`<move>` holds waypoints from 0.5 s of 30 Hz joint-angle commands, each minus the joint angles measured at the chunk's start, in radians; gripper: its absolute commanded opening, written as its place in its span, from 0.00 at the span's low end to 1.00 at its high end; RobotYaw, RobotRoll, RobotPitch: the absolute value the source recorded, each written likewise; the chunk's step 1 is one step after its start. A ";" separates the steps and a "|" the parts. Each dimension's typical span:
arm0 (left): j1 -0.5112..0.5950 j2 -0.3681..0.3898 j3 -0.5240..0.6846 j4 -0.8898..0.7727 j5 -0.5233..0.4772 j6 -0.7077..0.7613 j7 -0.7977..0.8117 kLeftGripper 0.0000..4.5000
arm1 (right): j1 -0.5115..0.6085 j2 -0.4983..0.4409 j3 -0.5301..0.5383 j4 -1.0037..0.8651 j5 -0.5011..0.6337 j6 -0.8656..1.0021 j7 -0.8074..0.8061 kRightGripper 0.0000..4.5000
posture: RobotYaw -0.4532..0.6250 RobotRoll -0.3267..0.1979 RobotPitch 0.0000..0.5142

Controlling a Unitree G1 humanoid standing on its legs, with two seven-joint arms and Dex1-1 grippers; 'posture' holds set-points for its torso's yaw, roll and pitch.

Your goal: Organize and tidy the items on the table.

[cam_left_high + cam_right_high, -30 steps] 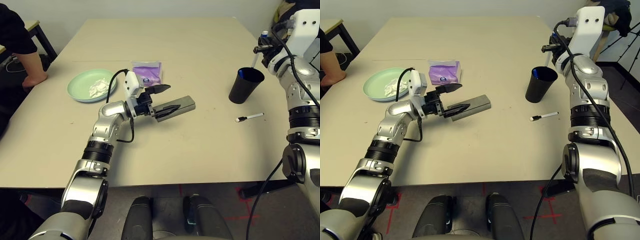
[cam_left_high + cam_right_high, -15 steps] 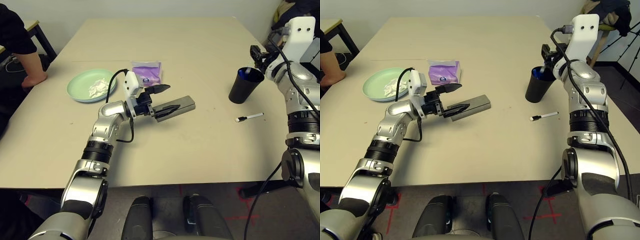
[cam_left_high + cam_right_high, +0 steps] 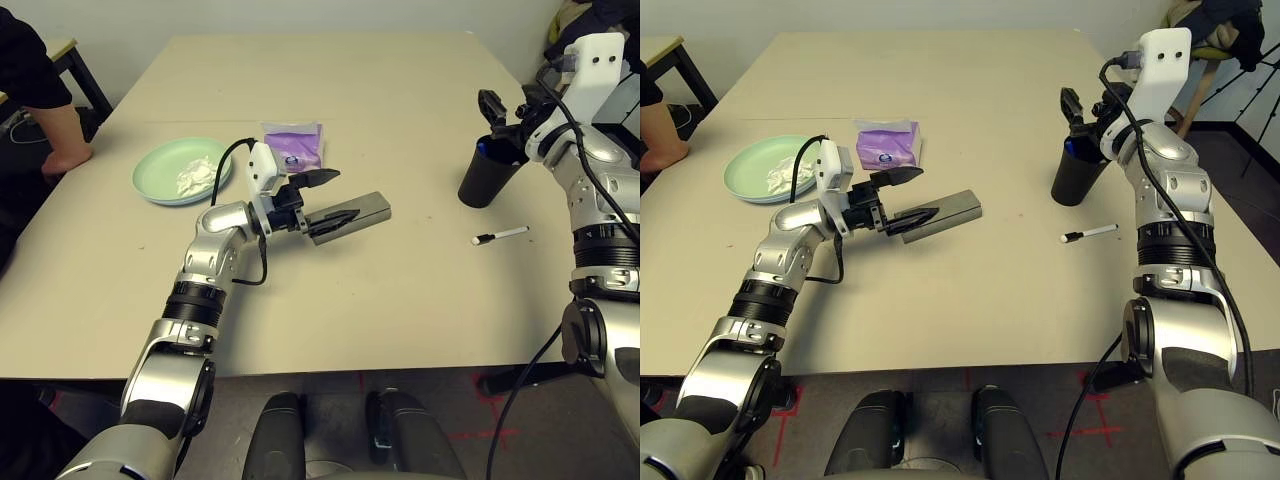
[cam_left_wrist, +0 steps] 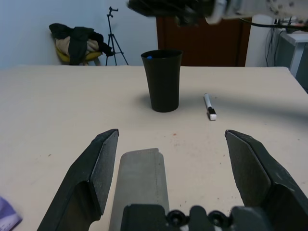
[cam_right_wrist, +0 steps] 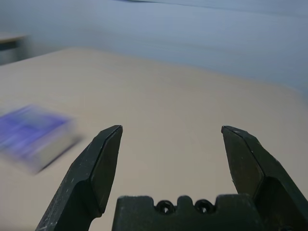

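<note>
The black cup [image 3: 491, 170] stood upright near the right side of the table [image 3: 380, 90], with something blue showing just inside its rim; I judged that to be a marker already stowed. One white marker [image 3: 499, 235] lay loose on the table just in front of the cup, not yet put away. My right gripper [image 3: 1077, 107] hung above the cup's rim, fingers spread wide and holding nothing.

Toward the middle, the grey glasses case [image 3: 352, 213] lay flat, and my left gripper [image 3: 322, 200] sat level over its near end, jaws wide either side of it without closing on it. Just beyond lay the purple tissue pack [image 3: 294, 144], and further left the pale green plate [image 3: 160, 172] with crumpled white tissue [image 3: 196, 174] in it.

By my reckoning the tidying was partway: the loose marker, the case and the tissue pack were left to deal with.
</note>
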State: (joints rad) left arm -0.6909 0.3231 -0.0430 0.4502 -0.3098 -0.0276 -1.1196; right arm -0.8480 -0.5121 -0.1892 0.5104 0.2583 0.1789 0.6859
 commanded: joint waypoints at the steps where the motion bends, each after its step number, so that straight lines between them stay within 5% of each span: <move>1: 0.008 -0.002 -0.014 -0.010 0.012 -0.002 -0.001 1.00 | 0.035 -0.051 0.042 0.057 -0.012 -0.080 0.153 0.99 | 0.56 0.62 0.14; 15: 0.046 0.007 -0.020 -0.078 0.004 0.032 0.006 1.00 | -0.019 -0.183 0.185 0.289 -0.109 -0.249 0.572 0.99 | 0.56 0.62 0.25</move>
State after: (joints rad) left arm -0.6586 0.3237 -0.0507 0.4015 -0.3102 -0.0083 -1.1165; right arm -0.8538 -0.6798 -0.0126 0.7850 0.1606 -0.0523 1.2245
